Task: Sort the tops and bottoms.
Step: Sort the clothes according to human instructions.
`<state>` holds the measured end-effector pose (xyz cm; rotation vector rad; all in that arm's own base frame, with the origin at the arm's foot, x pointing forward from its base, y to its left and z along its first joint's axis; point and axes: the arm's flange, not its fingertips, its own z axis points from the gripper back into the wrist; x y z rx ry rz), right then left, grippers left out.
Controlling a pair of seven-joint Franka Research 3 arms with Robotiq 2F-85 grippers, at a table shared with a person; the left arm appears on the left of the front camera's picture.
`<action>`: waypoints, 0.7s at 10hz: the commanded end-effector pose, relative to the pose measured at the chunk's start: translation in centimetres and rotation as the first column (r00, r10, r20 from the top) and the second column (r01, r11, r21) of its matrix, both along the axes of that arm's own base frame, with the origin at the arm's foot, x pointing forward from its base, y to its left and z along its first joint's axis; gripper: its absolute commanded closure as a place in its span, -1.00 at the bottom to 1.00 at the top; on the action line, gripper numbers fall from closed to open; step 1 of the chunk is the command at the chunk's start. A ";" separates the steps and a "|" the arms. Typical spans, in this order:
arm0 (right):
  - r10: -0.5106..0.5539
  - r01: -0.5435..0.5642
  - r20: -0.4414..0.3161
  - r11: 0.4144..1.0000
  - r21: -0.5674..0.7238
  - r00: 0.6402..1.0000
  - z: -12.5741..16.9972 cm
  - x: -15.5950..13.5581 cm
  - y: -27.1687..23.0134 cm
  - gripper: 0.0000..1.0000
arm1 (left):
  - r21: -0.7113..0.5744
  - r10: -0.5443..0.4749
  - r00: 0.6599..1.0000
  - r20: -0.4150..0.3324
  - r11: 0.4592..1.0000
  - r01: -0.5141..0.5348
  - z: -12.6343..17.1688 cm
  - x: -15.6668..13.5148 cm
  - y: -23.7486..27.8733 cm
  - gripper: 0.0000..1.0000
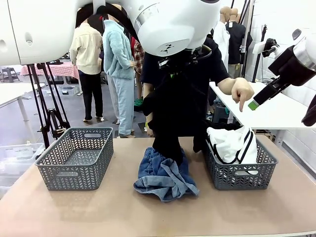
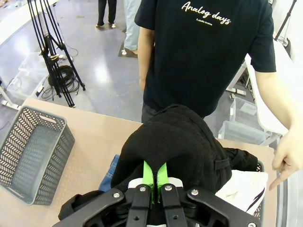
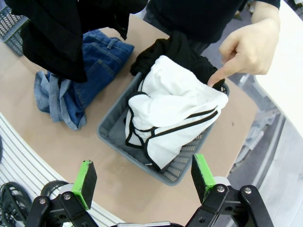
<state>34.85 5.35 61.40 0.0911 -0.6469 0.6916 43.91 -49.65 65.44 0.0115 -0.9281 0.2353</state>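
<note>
The left gripper (image 2: 155,171) is clamped on a plain black soft garment (image 2: 180,142) hanging above the faded blue denim garment (image 1: 163,174) crumpled on the tan worktop (image 1: 89,212). The right gripper (image 3: 142,163) hovers wide, holding nothing, over the grey lattice plastic basket (image 3: 182,176) holding the white garment with thin black piping (image 3: 175,104) and a second black garment (image 3: 177,49), at which a person's hand (image 3: 248,49) points.

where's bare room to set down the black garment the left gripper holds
Free: inside the left basket, the table strip between it and the jeans, and the near edge. Crowded: the right basket, piled with clothes.
</note>
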 end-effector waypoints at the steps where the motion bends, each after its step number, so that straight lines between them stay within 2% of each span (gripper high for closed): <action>1: -0.001 0.001 0.004 1.000 -0.013 1.000 0.0 0.1 0.0 -1.00 | -0.005 -0.003 1.000 0.010 1.000 0.003 0.9 0.1 0.2 1.00; 2: 0.000 0.000 0.000 1.000 0.000 1.000 0.0 0.0 0.0 -1.00 | -0.005 -0.003 1.000 0.010 1.000 0.003 0.9 0.1 0.2 1.00; 4: 0.004 -0.004 0.058 1.000 0.006 0.998 2.3 -2.8 -0.9 -1.00 | -0.005 -0.003 1.000 0.010 1.000 0.003 0.9 0.1 0.2 1.00; 6: -0.045 0.044 0.139 0.999 0.010 0.989 4.8 -5.9 -3.4 -1.00 | -0.005 -0.003 1.000 0.010 1.000 0.003 0.9 0.1 0.2 1.00; 7: -0.072 0.067 0.134 0.997 0.044 0.988 5.7 -7.7 -5.2 -1.00 | -0.005 -0.003 1.000 0.010 1.000 0.003 0.9 0.1 0.2 1.00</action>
